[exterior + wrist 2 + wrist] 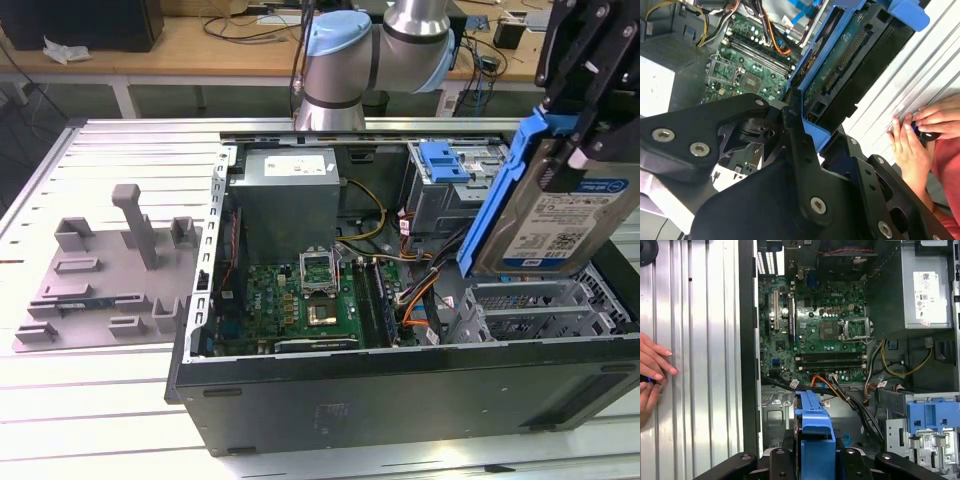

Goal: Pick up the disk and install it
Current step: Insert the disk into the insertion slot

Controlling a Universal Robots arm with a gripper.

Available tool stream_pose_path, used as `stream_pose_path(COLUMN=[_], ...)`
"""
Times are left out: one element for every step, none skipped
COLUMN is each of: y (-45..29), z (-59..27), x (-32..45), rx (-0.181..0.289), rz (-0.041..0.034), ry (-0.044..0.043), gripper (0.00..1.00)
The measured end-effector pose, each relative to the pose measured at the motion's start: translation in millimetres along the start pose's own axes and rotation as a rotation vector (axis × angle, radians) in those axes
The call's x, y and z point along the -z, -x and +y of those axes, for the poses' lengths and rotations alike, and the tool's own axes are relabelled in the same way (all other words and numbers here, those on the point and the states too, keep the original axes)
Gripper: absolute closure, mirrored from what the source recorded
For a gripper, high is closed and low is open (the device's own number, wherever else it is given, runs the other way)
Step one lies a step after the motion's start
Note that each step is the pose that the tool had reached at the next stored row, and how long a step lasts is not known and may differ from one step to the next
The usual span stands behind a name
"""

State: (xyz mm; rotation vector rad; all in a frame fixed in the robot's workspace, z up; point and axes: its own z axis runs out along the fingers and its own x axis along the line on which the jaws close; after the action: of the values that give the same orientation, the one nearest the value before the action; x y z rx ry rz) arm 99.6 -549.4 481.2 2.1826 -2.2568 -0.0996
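Observation:
The disk [560, 225] is a silver-grey drive with a white-and-blue label in a blue carrier [497, 195]. It hangs tilted, close to upright, over the right end of the open computer case [400, 400] in the exterior view. My gripper [575, 135] is shut on its upper part from above. In the second wrist view the disk's circuit-board underside [850, 55] runs away from my black fingers [795, 145]. The carrier's edge [815, 427] stands between my fingers in the first wrist view. The metal drive cage [450, 200] with its blue latch piece [444, 160] lies just beyond the disk.
Inside the case are the green motherboard [300, 300], a grey power supply [288, 195] and loose cables [410, 290]. A grey fixture plate [105, 270] lies on the slatted table at the exterior view's left. A person's hands [917, 132] rest on the table beside the case.

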Motion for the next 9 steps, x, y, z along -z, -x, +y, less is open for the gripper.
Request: stream_pose_path(y=[0.8, 0.8, 0.8, 0.7, 0.7, 0.8, 0.8, 0.7, 0.7], z=[-8.6, -9.2, -9.4, -9.5, -9.5, -9.6, -9.6, -9.6, -9.7], x=[-3.5, -3.9, -4.3, -4.7, -5.0, -5.2, -5.2, -5.3, -5.2], rx=[0.015, 0.017, 0.019, 0.021, 0.022, 0.022, 0.022, 0.022, 0.022], rz=[0.0010, 0.0016, 0.0023, 0.0032, 0.0047, 0.0066, 0.0090, 0.0105, 0.0108], ry=[-0.0060, -0.0069, -0.0075, -0.0080, -0.0085, -0.0087, -0.0088, -0.0088, -0.0088], gripper=[0.63, 0.63, 0.63, 0.63, 0.63, 0.63, 0.63, 0.63, 0.63])
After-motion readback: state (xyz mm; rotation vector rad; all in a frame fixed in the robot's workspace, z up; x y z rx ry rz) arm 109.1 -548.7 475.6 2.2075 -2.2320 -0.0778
